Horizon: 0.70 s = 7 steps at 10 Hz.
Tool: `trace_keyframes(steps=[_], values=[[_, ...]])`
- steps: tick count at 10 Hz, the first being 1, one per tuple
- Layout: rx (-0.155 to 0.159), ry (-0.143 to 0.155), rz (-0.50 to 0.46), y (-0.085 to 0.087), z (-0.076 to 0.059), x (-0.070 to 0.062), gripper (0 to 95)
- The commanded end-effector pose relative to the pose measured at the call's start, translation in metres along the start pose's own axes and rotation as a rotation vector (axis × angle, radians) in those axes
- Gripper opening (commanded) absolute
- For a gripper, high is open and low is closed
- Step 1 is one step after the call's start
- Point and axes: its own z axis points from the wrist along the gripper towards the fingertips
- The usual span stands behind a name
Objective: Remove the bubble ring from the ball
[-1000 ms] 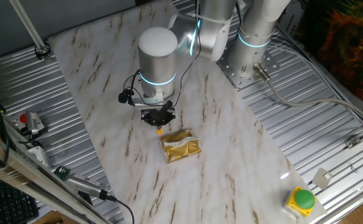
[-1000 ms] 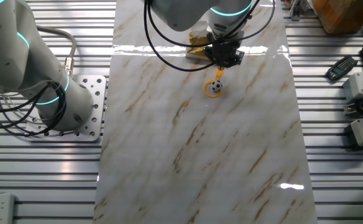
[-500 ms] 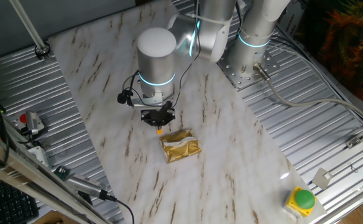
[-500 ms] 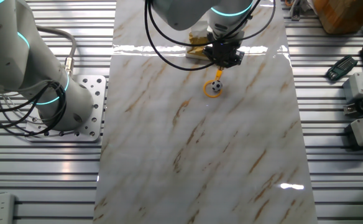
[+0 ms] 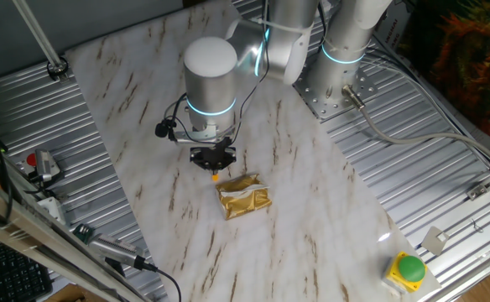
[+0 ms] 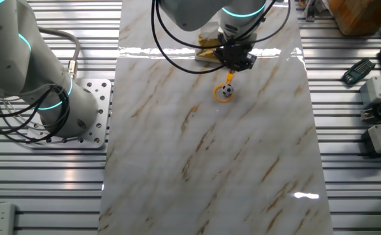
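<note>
Movement across the last second is almost absent: only a slight shift of the wrist and its cable is noticed in the one fixed view, and nothing is displaced on the marble board [image 6: 203, 170]. The gripper [image 6: 233, 63] is kept low over the board near its far edge in the other fixed view, with the fingers drawn close together around the upper end of the handle of the bubble ring [image 6: 224, 92]; whether the handle is truly pinched cannot be told, since the contact is too small to be resolved. The loop of the ring is laid on the board around the ball [image 6: 226, 91], just toward the board's centre from the gripper, and the ball is seen inside the loop exactly as half a second ago. In the one fixed view only an orange tip is glimpsed under the gripper [image 5: 215, 159], just beside the gold foil packet [image 5: 243, 197]. Because ring and ball are unchanged, the removal is judged not yet begun; a grasp on the handle appears to be settled before any lift is made.
</note>
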Motion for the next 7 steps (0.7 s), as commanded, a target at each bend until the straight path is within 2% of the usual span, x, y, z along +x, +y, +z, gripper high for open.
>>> trace_keyframes(steps=[1, 7], values=[[-0.016, -0.005, -0.025, 0.0004, 0.0000, -0.0004, 0.0], [-0.020, -0.013, -0.053, 0.0004, 0.0000, -0.0004, 0.0]])
